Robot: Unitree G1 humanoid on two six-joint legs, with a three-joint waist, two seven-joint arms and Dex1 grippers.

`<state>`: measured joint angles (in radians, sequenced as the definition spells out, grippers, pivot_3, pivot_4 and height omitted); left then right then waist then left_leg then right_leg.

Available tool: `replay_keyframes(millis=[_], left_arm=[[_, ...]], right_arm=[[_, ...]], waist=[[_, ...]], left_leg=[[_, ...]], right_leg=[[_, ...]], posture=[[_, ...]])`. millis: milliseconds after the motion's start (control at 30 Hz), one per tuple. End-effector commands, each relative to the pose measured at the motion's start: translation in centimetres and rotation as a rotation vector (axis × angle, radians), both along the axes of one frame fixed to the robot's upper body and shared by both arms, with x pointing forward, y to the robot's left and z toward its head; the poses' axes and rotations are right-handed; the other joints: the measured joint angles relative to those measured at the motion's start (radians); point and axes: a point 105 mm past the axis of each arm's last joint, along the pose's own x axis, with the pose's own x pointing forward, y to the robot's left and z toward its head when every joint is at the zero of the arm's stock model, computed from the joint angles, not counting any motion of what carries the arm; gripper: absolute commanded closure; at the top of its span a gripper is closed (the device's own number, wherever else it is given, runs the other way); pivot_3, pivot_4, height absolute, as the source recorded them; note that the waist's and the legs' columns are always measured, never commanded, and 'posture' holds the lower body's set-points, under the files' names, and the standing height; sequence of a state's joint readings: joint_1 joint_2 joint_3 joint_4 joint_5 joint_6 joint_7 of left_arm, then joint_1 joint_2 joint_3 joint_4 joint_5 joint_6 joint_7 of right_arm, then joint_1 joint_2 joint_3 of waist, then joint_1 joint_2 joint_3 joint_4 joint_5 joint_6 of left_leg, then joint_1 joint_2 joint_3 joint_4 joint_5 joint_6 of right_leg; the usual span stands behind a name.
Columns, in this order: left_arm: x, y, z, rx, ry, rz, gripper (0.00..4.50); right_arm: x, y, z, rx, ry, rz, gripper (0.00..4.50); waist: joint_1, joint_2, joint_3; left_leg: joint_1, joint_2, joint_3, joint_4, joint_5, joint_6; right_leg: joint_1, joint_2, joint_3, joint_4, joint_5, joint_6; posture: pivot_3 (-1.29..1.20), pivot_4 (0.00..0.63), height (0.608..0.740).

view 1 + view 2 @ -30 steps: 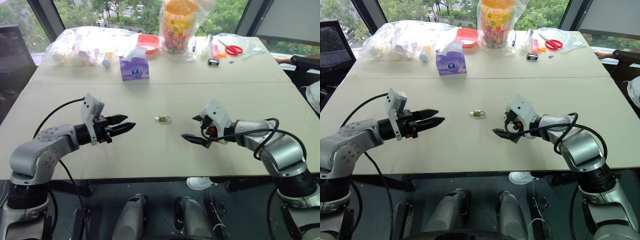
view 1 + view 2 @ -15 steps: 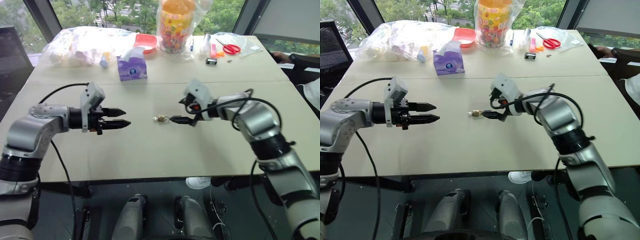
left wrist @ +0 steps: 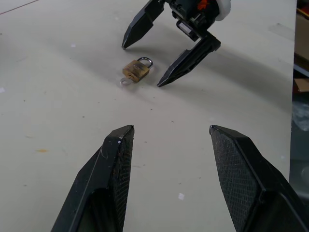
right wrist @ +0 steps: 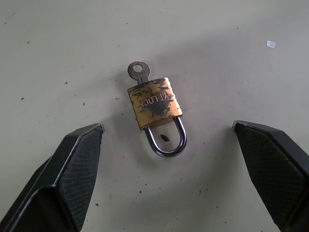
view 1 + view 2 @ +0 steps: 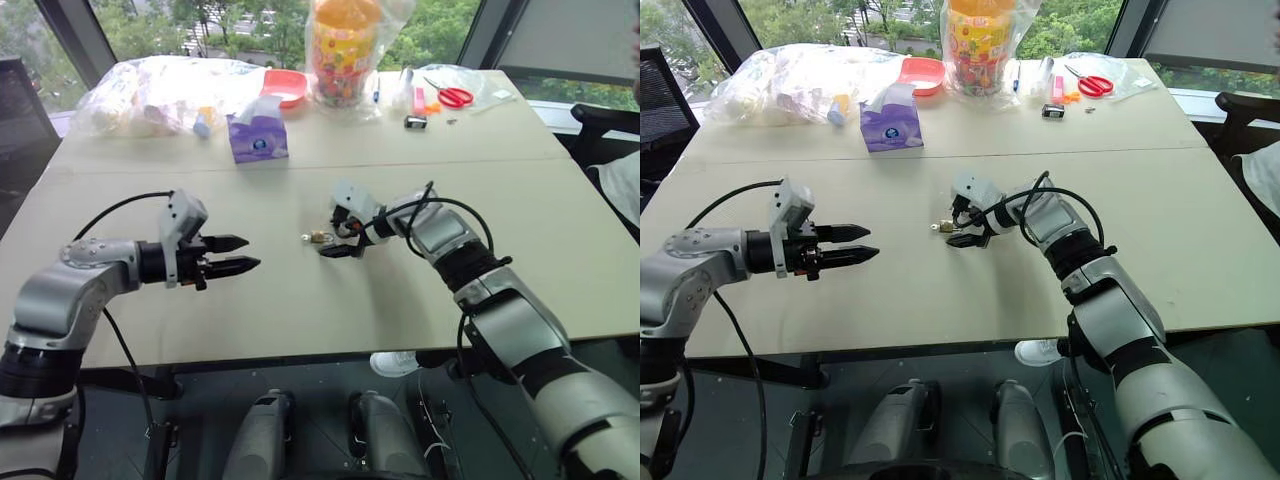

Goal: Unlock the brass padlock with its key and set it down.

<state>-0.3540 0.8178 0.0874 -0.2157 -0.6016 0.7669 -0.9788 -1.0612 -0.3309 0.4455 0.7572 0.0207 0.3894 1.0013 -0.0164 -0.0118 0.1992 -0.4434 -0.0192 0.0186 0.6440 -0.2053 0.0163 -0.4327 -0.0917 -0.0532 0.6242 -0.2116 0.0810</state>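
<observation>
here the right gripper (image 4: 166,145) has its two black fingers spread wide, one on each side of the brass padlock (image 4: 155,106), with clear gaps between the tips and the lock. the padlock lies flat on the pale table (image 5: 300,310), its silvery shackle turned toward the right gripper and closed into the scuffed body. the key (image 4: 138,71) sits in the end of the body away from that gripper, its round bow resting on the table. the left gripper (image 5: 250,254) hangs above the table well apart from the lock, aimed toward it, fingers parted and holding nothing. at the far edge of the table are a purple tissue box (image 5: 257,139), clear plastic bags (image 5: 150,90), a red bowl (image 5: 287,86) and red-handled scissors (image 5: 450,95).
</observation>
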Motion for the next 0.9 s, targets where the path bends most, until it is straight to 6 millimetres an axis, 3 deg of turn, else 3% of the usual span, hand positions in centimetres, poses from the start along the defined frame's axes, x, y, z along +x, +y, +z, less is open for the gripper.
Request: replay_keyframes(millis=[33,200,233,300,500,600,700,800,900], left_arm=[[-0.1,0.2,0.9,-0.007,-0.045,0.025,1.91],[0.1,0.1,0.6,-0.004,-0.043,0.032,1.91],[0.2,0.0,0.6,-0.003,-0.043,0.031,1.86],[0.2,-0.1,0.5,-0.002,-0.042,0.030,1.86],[0.5,-0.1,0.5,0.001,-0.041,0.027,1.86],[1.3,-0.2,0.7,-0.031,-0.050,0.037,1.86],[2.9,-0.5,1.6,-0.143,-0.061,0.068,1.86],[3.9,-1.7,3.4,-0.335,-0.042,0.044,1.86],[4.9,-3.3,4.4,-0.437,-0.030,0.027,1.86]], right_arm=[[0.3,1.1,1.3,0.027,-0.050,0.041,0.00],[0.4,2.2,0.8,0.045,-0.045,0.058,0.00],[0.4,2.3,0.7,0.047,-0.040,0.060,0.41],[0.4,2.5,0.5,0.051,-0.031,0.064,0.81],[0.3,2.1,0.1,0.028,-0.035,0.074,3.82],[0.6,1.6,1.5,0.003,-0.155,0.092,3.80],[0.5,1.8,5.3,-0.010,-0.513,0.168,3.80],[-1.1,2.4,9.2,0.030,-0.783,0.219,3.80],[-2.9,2.6,11.3,0.063,-0.907,0.239,3.80]], waist=[[-0.001,0.000,0.000],[-0.002,0.000,0.000],[-0.002,0.000,0.000],[-0.003,0.000,0.000],[-0.001,0.000,0.000],[0.003,0.000,0.000],[0.010,0.000,0.000],[0.004,0.000,0.000],[0.001,-0.001,0.000]], left_leg=[[0.001,0.000,0.000,0.000,0.000,0.000],[0.001,0.000,0.000,0.001,0.001,-0.002],[0.001,0.000,0.000,0.001,0.001,-0.002],[0.001,0.000,0.000,0.001,0.001,-0.002],[0.001,0.000,0.000,0.001,0.001,-0.003],[0.001,0.000,0.000,0.001,0.001,-0.003],[0.001,0.000,0.000,0.002,0.001,-0.003],[0.000,-0.001,0.000,0.002,0.001,-0.003],[0.000,0.000,0.000,0.002,0.002,-0.003]], right_leg=[[0.000,0.000,0.000,0.001,0.000,0.000],[-0.001,0.000,0.000,0.004,-0.001,-0.001],[-0.001,0.000,0.001,0.005,-0.001,-0.002],[-0.001,0.000,0.001,0.005,-0.001,-0.002],[-0.001,0.001,0.001,0.005,-0.001,-0.002],[-0.001,0.001,0.001,0.005,-0.001,-0.002],[-0.001,0.000,0.001,0.005,-0.001,-0.001],[-0.002,0.000,0.001,0.005,0.000,0.000],[-0.002,0.000,0.001,0.006,0.000,0.001]], posture=[[0.00,0.150,0.740],[0.00,0.150,0.740],[0.00,0.150,0.740],[0.00,0.150,0.740],[0.00,0.150,0.740],[0.00,0.150,0.740],[0.00,0.150,0.740],[0.00,0.150,0.740],[0.00,0.150,0.740]])
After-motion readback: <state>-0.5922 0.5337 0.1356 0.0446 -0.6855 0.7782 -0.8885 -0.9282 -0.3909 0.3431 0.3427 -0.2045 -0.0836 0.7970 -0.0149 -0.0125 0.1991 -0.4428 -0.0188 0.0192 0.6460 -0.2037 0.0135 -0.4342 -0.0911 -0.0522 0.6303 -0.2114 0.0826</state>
